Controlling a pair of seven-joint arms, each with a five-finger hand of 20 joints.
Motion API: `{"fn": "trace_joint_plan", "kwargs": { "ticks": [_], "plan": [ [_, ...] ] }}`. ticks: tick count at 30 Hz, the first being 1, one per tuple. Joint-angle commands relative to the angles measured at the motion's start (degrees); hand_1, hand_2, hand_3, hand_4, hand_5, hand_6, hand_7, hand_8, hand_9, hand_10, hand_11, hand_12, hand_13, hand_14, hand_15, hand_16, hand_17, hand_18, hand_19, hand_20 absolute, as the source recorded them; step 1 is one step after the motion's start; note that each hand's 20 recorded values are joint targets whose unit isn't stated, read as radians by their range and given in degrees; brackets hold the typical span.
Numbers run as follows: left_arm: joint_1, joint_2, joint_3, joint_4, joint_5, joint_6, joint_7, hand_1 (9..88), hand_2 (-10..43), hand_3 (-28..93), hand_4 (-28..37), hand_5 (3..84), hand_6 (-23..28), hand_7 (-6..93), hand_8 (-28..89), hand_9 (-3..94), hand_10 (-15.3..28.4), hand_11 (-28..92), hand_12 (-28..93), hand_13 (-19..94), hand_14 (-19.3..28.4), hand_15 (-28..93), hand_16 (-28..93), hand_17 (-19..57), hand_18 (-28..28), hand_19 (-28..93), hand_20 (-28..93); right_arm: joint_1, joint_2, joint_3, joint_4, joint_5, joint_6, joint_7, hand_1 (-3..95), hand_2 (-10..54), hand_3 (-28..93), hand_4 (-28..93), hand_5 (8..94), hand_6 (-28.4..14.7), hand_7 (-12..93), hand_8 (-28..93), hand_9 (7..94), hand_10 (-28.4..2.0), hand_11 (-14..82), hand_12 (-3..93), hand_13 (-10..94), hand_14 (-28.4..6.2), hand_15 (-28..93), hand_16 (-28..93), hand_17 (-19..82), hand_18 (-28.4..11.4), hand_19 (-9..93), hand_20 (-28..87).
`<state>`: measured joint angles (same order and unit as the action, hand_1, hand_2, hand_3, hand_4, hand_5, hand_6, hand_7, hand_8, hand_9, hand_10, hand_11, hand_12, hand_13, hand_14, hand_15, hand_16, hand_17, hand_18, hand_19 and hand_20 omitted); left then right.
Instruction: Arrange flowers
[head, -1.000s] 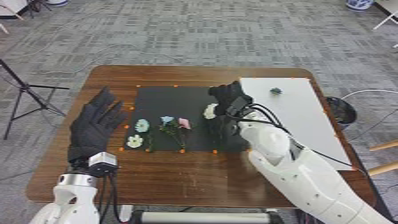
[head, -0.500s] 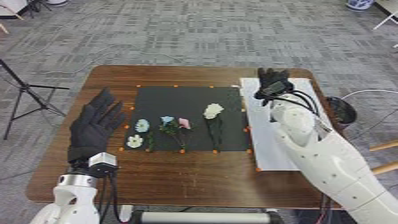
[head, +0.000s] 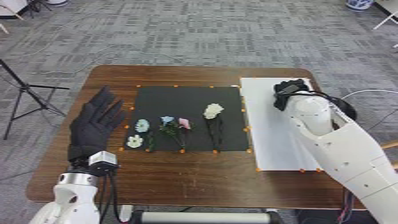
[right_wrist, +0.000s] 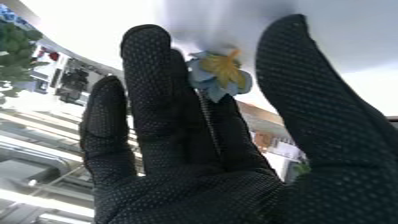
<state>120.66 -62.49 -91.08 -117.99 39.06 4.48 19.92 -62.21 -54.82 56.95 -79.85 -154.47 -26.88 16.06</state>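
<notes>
At left, the left hand (head: 92, 131) has its fingers straight and apart. On the black mat (head: 178, 102) lie 5 flowers (head: 213, 111). The right hand (head: 291, 92) is over the white sheet (head: 280, 145), fingers straight, thumb wide, near 1 blue-grey flower (right_wrist: 216, 89).

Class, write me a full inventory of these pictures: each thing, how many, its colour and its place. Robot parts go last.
Large flower: one, white, mat's right part
Pale flower: one, light blue, mat's left part
Small flower: one, white, mat's near left
Middle flowers: two, blue and pink, mat's middle
Yellow-centred flower: one, grey-blue, by the right hand's fingers
Mat: one, black, on table
Sheet: one, white, right of mat
Table: one, brown
Tripod: one, black, left of table
Carpet: one, grey, floor
Left hand: one, black, table's left
Right hand: one, black, over sheet
Arms: two, white, from bottom edge
</notes>
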Motion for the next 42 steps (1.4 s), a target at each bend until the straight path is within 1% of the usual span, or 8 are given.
{"fn": "trace_joint_plan", "kwargs": {
  "ticks": [1,4,12,16,31,37,40,42],
  "plan": [
    [0.45,-0.10,-0.17,0.01,0.17,-0.38,-0.16,24.2,0.1,67,-28.3,27.7,2.6,19.1,-10,23.3,11.1,13,16,19,13.4,15,6,-13.2,19.9,42,8,-5.05,3.37,-1.04,-2.73,2.56,16.80,-2.85,46.0,-9.5,78,-28,56.1,1.8,41,-9,74.4,-4.9,21.0,38.2,70,-1.3,58,35,27,-18.7,80,48],
    [0.40,-0.18,-0.05,-0.01,0.22,-0.46,-0.19,24.2,0.1,67,-28.3,27.8,2.6,19.0,-10,23.3,11.1,13,16,19,13.4,15,6,-13.2,20.0,42,8,-6.86,4.45,-1.01,-5.85,5.62,18.64,-2.94,51.5,-9.5,78,-28,68.6,2.9,48,0,88.0,-3.0,20.3,48.2,79,-1.2,60,33,33,-18.2,83,47],
    [1.27,-0.35,-0.41,-0.39,0.15,0.00,-0.15,24.3,0.0,67,-28.3,28.2,2.7,18.9,-10,23.7,11.1,13,16,20,13.4,15,6,-13.0,20.1,42,8,-13.89,7.61,-0.59,-19.15,14.35,23.36,-3.24,51.1,-9.5,81,-28,72.8,1.9,46,0,91.0,-2.8,19.4,50.4,81,-1.3,59,35,34,-18.5,83,47],
    [0.82,-0.45,-0.14,-0.18,0.20,-0.20,-0.17,24.3,0.0,67,-28.3,28.3,2.7,18.9,-10,23.6,11.1,13,16,20,13.4,15,6,-13.0,20.1,42,8,-15.18,6.90,-2.13,-22.39,15.31,24.16,-4.24,51.1,-9.5,81,-28,73.1,1.9,46,0,91.1,-2.8,19.1,50.7,81,-1.4,60,35,34,-18.6,83,47],
    [0.53,-0.20,-0.16,0.08,0.42,-1.36,-0.04,24.3,0.1,67,-28.3,28.4,2.7,19.1,-10,23.6,11.0,13,16,20,13.3,15,6,-13.0,20.0,42,8,-20.97,6.80,-2.64,-25.11,13.40,23.45,-5.29,50.9,-9.5,81,-28,72.8,2.3,46,0,91.3,-2.6,18.6,50.6,80,-1.6,60,35,34,-18.7,84,47],
    [0.54,-0.74,-0.15,0.10,0.19,-0.74,-0.20,24.3,0.0,67,-28.3,28.3,2.6,19.2,-10,23.6,11.1,13,16,20,13.3,15,6,-13.0,20.1,42,8,-22.33,6.83,-2.46,-25.62,13.09,24.06,-5.74,49.3,-9.5,80,-28,71.1,2.4,46,1,90.4,-2.9,18.3,50.9,79,-1.9,61,35,33,-18.8,84,48],
    [0.58,-0.80,-0.16,0.08,0.19,-0.87,-0.29,24.3,0.0,67,-28.3,28.3,2.6,19.1,-10,23.7,11.1,13,16,20,13.4,15,6,-13.0,20.1,42,8,-23.07,6.84,-1.89,-25.63,12.86,24.56,-5.41,43.6,-9.5,77,-28,64.2,1.7,42,-1,83.6,-3.6,18.3,46.9,75,-2.3,64,33,30,-18.7,83,49],
    [0.55,-0.87,-0.07,0.12,0.20,-0.76,-0.21,24.3,0.0,67,-28.3,28.4,2.6,19.1,-10,23.7,11.1,13,16,20,13.4,15,6,-13.0,20.1,42,8,-23.41,6.78,-0.96,-25.89,13.33,24.97,-5.03,38.7,-9.5,78,-28,61.3,2.2,36,-7,77.5,-5.0,25.3,38.6,73,-2.6,65,32,29,-18.9,82,50]
  ]
}}
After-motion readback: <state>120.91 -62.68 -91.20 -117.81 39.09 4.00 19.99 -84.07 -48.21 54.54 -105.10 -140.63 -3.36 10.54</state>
